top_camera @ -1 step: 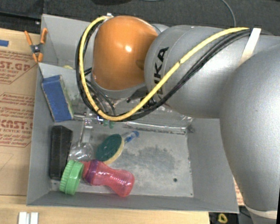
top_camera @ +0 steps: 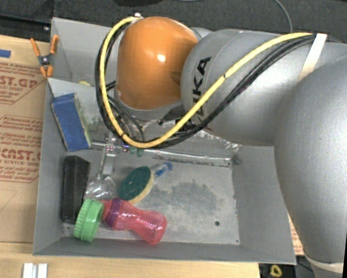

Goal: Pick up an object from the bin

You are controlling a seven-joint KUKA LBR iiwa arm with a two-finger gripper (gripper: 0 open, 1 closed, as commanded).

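Beside arm (top_camera: 261, 83): pink bottle (top_camera: 139, 222), green cap (top_camera: 88, 220) (touching), black block (top_camera: 73, 187).

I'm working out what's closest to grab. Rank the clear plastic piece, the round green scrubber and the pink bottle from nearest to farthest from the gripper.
1. clear plastic piece, just below the gripper.
2. green scrubber, to its right in the view.
3. pink bottle, lower down, lying on its side.
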